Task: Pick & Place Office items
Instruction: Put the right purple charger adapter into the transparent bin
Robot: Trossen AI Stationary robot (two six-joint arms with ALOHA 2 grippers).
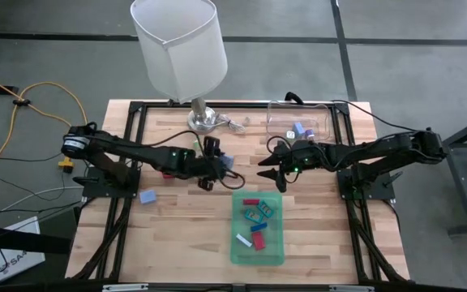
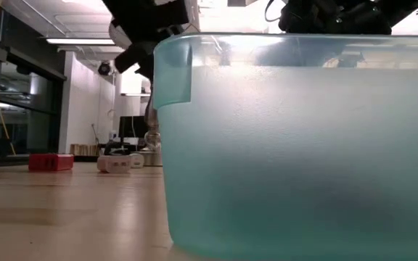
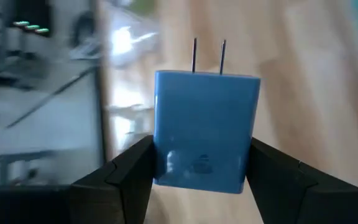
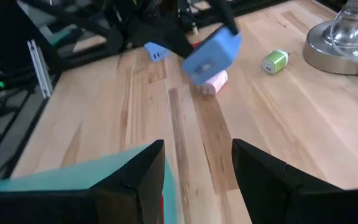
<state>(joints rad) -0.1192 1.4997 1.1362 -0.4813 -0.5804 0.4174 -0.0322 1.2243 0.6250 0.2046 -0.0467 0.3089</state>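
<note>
Nearest the lens in the left wrist view: blue plug adapter (image 3: 205, 129), a blocky piece with two thin metal prongs, clamped across its flat side faces by the left gripper (image 3: 201, 165), prongs pointing away from the wrist. High view puts this gripper (image 1: 209, 172) above the counter (image 1: 177, 235), left of the green tray (image 1: 258, 256) and clear of it; the adapter hangs off the surface. Right gripper (image 4: 197, 177) hovers beside the tray's far end, jaws parted, nothing between them. Tray already holds several items, among them a red piece (image 1: 259, 241) and a white piece (image 1: 244, 238). Loose on the counter: a blue block (image 1: 147, 196) to the left, a pink piece (image 4: 214, 82) and a green-and-white piece (image 4: 275, 61) near the lamp base (image 4: 347, 43). Clear container (image 1: 319, 123) at the back holds a few small things. Handling judgement: adapter looks rigid, light, smooth plastic, so it may slip or rotate under a narrow pinch; the broad parallel faces are the right hold, kept away from the prongs, which could bend or snag on the tray rim. Release low over the tray.
</note>
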